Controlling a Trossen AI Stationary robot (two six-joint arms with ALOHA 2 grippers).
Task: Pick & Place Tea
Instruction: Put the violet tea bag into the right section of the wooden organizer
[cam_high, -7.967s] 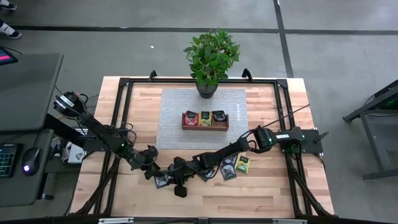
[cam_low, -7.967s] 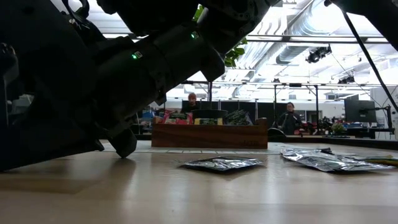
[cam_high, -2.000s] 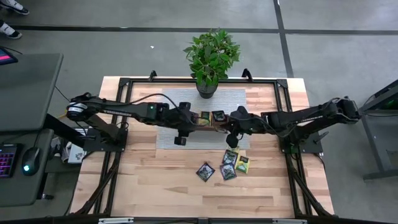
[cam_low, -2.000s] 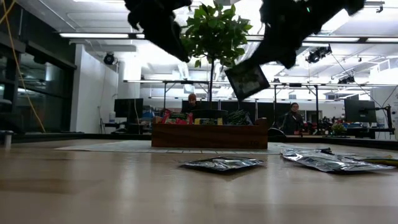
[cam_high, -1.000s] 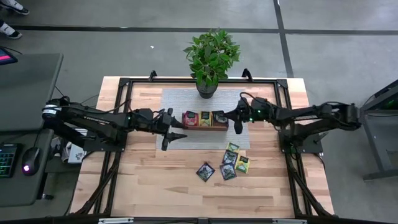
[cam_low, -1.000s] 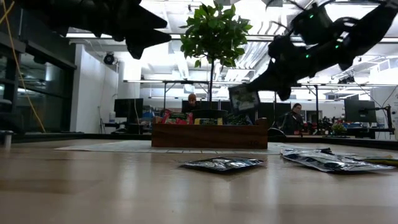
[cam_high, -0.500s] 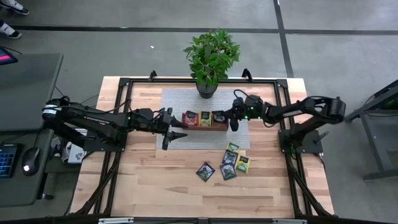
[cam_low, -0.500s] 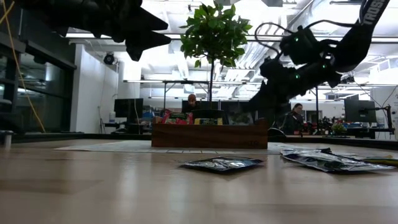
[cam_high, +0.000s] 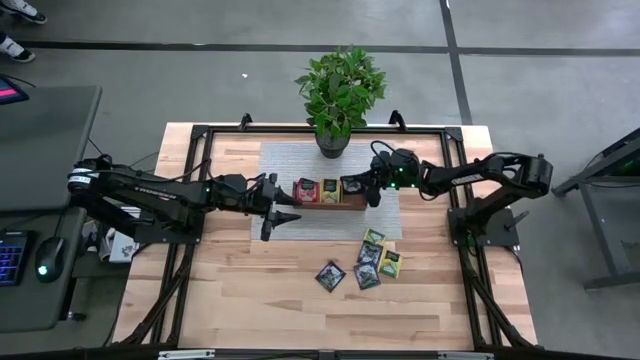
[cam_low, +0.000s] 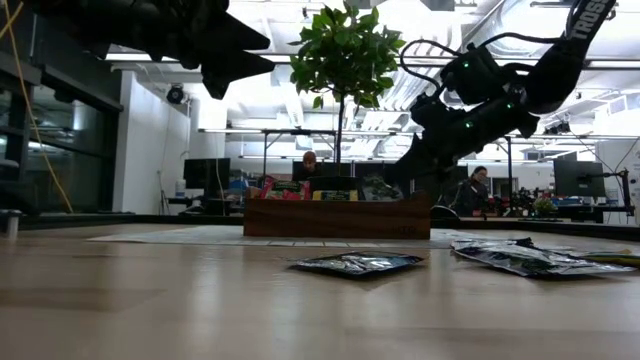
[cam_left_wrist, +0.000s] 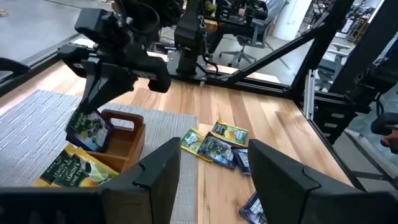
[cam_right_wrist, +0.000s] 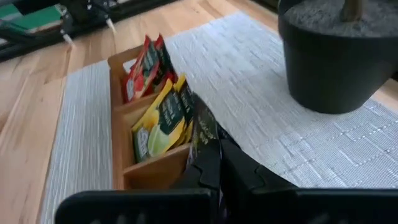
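Observation:
The brown wooden tray (cam_high: 311, 205) stands on a grey mat, with red sachets (cam_right_wrist: 144, 65) in one compartment and yellow-green ones (cam_right_wrist: 159, 119) in the middle. My right gripper (cam_high: 372, 192) hovers at the tray's right end, shut on a dark green sachet (cam_left_wrist: 90, 129). My left gripper (cam_high: 281, 207) waits open above the mat just left of the tray, touching nothing. Several loose sachets (cam_high: 368, 260) lie flat on the bare wood nearer the near edge; in the low view they show as flat foil shapes (cam_low: 356, 263). My right gripper pinches the dark sachet between its two fingers at the upper edge (cam_right_wrist: 206, 138). The fingers (cam_left_wrist: 88, 93) come from above, slanting in from the table's right. The sachet hangs upright below them, its lower part (cam_left_wrist: 87, 140) down in the tray's right compartment; whether it touches bottom I cannot tell.
A potted plant (cam_high: 338, 92) in a dark pot (cam_right_wrist: 336, 50) stands on the mat's far edge just behind the tray. The grey mat (cam_high: 275, 225) lies in the table's middle. A black frame (cam_high: 200, 180) runs around the table. People sit far off in the room (cam_low: 468, 190).
My right gripper has moved up and away from the near edge to the tray, still shut. The dark sachet, hanging clear above the tray's right end a second ago, is now lowered into the right compartment.

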